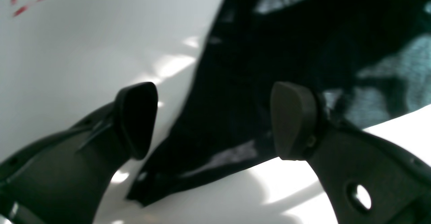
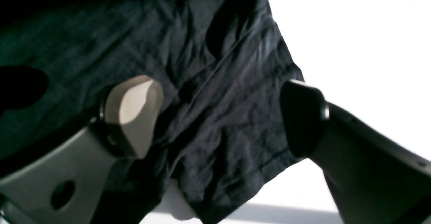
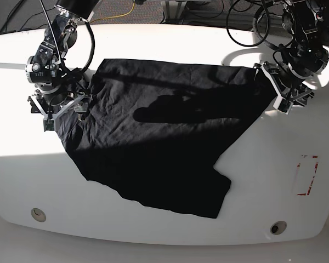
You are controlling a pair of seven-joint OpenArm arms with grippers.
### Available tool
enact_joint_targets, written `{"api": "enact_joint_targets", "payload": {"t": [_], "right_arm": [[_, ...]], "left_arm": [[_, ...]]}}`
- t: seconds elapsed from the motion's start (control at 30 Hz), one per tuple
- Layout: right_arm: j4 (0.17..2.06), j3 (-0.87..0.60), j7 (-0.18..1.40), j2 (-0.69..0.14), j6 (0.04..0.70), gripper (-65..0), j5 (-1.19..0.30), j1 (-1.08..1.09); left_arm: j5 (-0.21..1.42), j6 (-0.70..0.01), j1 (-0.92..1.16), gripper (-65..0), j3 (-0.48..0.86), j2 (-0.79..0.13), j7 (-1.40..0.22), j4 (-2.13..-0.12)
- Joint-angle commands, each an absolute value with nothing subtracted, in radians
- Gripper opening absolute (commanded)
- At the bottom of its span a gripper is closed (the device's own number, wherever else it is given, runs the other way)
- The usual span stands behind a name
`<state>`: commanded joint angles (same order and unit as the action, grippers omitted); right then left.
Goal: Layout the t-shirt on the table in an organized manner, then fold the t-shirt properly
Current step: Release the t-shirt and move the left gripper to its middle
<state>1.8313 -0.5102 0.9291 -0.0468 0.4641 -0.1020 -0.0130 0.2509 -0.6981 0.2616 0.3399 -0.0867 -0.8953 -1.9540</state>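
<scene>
Left claw point(image 1: 213, 119) gapes wide over a blurred corner of the t-shirt point(image 3: 159, 137), gripping nothing; right claw point(image 2: 222, 116) likewise spread, empty, above wrinkled cloth. The black garment lies spread on the white surface point(image 3: 263, 181). No legible writing; red dashed mark point(image 3: 307, 175) partly cropped in the left wrist view.

Beyond the far edge of the worktop, the base view shows a dark grey floor point(image 3: 11, 13) strewn with black cables point(image 3: 244, 22) and one yellow cable point(image 3: 123, 12). Hard light falls across the scene in bright patches, casting sharp dark shadows.
</scene>
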Motion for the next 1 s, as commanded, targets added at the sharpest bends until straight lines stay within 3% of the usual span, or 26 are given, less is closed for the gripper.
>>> {"api": "enact_joint_targets", "payload": {"t": [0.1,0.2,0.43,0.57,0.8,1.0], "right_arm": [[1.801,-0.510,0.929,-0.047,0.473,-10.1,-0.102,0.019],[1.776,-0.510,0.929,-0.047,0.527,-10.3,-0.101,0.045],[1.765,-0.510,0.929,-0.042,0.607,-11.3,-0.101,0.068],[1.759,-0.510,0.929,-0.041,0.631,-20.5,-0.101,0.076],[1.728,-0.510,0.928,-0.044,0.656,-38.5,-0.101,0.081],[1.732,-0.510,0.928,-0.044,0.656,-43.9,-0.101,0.074]], "left_arm": [[0.251,-0.698,0.262,-17.4,0.288,-0.051,-0.895,-1.954],[0.251,-0.698,0.262,-20.7,0.237,-0.015,-0.895,-1.954],[0.251,-0.698,0.260,-43.2,0.122,0.007,-0.895,-1.952],[0.236,-0.698,0.262,-52.4,0.074,-0.012,-0.895,-1.942],[0.137,-0.698,0.260,-53.8,-0.002,-0.045,-0.895,-1.837],[0.097,-0.698,0.209,-53.8,-0.050,-0.107,-0.895,-1.725]]}}
